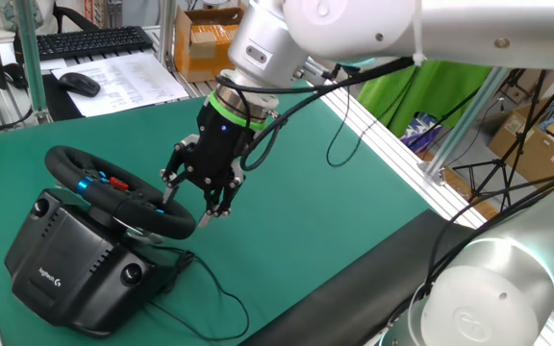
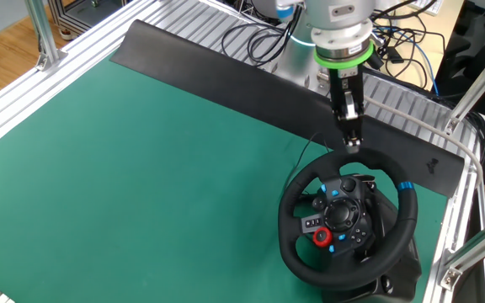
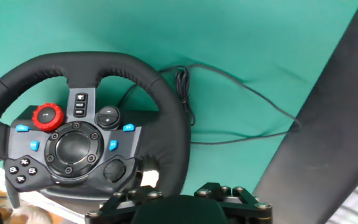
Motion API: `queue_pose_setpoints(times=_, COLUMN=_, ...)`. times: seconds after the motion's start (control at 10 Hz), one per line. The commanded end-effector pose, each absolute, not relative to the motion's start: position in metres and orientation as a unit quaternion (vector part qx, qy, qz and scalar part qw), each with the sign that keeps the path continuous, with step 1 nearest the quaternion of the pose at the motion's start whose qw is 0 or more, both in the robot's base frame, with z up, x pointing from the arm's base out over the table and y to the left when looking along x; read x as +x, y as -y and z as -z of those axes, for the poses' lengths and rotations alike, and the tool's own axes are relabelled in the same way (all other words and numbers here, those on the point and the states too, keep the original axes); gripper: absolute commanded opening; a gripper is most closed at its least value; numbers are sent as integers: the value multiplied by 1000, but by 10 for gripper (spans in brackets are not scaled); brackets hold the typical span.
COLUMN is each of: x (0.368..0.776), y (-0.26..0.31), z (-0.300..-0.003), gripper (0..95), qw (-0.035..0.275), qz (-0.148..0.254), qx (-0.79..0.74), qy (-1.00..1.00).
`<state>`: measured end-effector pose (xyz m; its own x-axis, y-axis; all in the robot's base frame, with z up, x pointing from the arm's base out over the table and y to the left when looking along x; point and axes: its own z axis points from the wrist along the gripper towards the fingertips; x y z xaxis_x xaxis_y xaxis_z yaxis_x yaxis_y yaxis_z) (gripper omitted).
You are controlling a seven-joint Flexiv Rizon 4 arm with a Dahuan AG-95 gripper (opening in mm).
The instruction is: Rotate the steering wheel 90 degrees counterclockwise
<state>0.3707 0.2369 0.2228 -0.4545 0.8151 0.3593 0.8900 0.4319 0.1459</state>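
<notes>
The steering wheel (image 1: 65, 159) is black and round, with blue and red buttons on its hub, and sits tilted on a boxy black Logitech base (image 1: 65, 259) at the near left of the green mat. It also shows in the other fixed view (image 2: 297, 252) and the hand view (image 3: 166, 106). My gripper (image 1: 198, 204) is at the rim's right side and points down. Its fingers are spread, one on each side of the rim. In the other fixed view the gripper (image 2: 352, 145) is at the rim's far edge. In the hand view the rim runs between the finger links of the gripper (image 3: 178, 198).
A black cable (image 1: 219, 288) trails from the base across the mat. A keyboard (image 1: 89, 40), a mouse (image 1: 80, 84) and papers lie at the back left. A black strip (image 2: 226, 71) runs along the mat's edge beside aluminium rails. Frame posts (image 1: 27, 58) stand at the corners.
</notes>
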Motion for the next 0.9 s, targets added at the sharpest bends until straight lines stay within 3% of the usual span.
queue_pose_setpoints(times=0.1, x=372, y=-247, z=-221, gripper=570, qw=115, qz=160, qx=-517, qy=833)
queue_pose_setpoints(times=0.9, x=377, y=-252, z=-212, gripper=570, qw=95, qz=183, qx=-558, qy=804)
